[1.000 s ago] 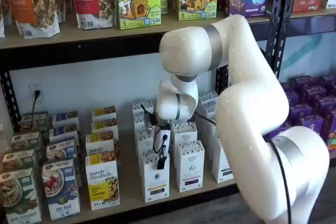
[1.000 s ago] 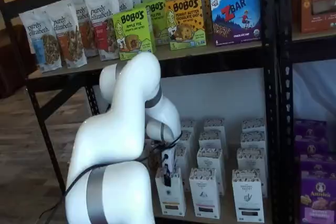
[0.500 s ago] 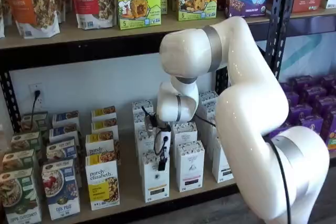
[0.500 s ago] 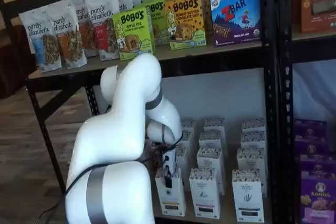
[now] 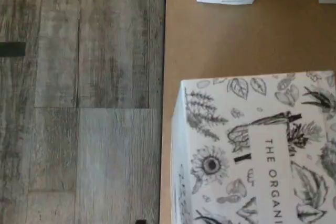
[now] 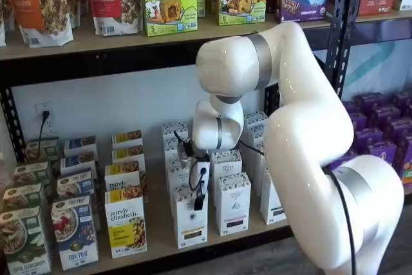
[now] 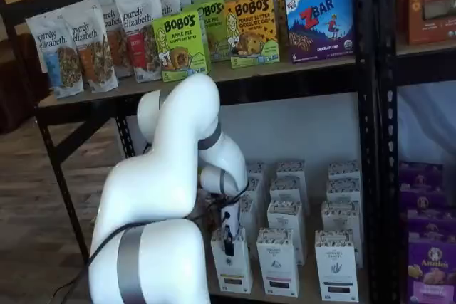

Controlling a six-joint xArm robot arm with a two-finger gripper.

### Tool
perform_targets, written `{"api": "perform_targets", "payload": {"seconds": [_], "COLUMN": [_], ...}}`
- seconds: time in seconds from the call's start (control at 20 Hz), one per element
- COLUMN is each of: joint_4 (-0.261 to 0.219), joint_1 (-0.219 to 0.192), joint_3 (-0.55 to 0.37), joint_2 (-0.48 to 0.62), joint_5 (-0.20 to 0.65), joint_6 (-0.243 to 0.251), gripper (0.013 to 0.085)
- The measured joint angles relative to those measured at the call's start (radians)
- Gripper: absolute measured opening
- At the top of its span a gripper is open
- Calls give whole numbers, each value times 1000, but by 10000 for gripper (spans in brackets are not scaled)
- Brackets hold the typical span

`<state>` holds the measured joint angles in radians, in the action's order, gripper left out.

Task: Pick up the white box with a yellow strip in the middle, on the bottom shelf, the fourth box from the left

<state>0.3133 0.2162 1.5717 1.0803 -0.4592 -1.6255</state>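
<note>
White box [image 5: 252,150], a tall narrow carton printed with dark botanical drawings, is the pick target.

Wrist view:
- The carton's top face fills the near part of the frame, which puts the camera close above the white box.
- The white box stands at the front edge of the bottom shelf [image 5: 220,40], a pale wooden board. Grey plank flooring [image 5: 79,103] lies beyond that edge.
- No finger shows here.

Shelf view:
- The white box [image 6: 190,220] stands in the front row, with its yellow-gold band low on the front face.
- A wider yellow-panelled cereal box [image 6: 125,227] stands just beside the white box. A like white carton with a purple band [image 6: 232,204] stands on its other side.
- The gripper [image 6: 198,199], a white body with black fingers, hangs at the top of the white box. It is seen side-on and no gap can be read. The jaws are judged spread to full width and gripping nothing.

Shelf view:
- The gripper [image 7: 227,241] sits at the top front of the white box [image 7: 231,265], which rests upright on the board.

Change over the last second:
- The arm has crept only slightly and the jaws have stayed wide.
- Judgement: approach is nearly complete. Closing and lifting are not yet done.
</note>
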Motion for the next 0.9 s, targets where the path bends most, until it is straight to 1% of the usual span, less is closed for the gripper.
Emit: {"api": "perform_targets", "payload": {"seconds": [0.2, 0.6, 0.7, 0.75, 0.8, 0.85, 0.9], "joint_4": [-6, 1, 7, 8, 9, 10, 11], "joint_1": [4, 12, 14, 14, 14, 15, 15], "joint_3": [7, 22, 25, 26, 27, 29, 30], "joint_2": [9, 28, 31, 32, 33, 34, 36], "joint_5": [5, 14, 16, 16, 16, 14, 13], "joint_6": [9, 10, 6, 5, 5, 5, 4], "gripper": [850, 850, 770, 770, 730, 730, 690]}}
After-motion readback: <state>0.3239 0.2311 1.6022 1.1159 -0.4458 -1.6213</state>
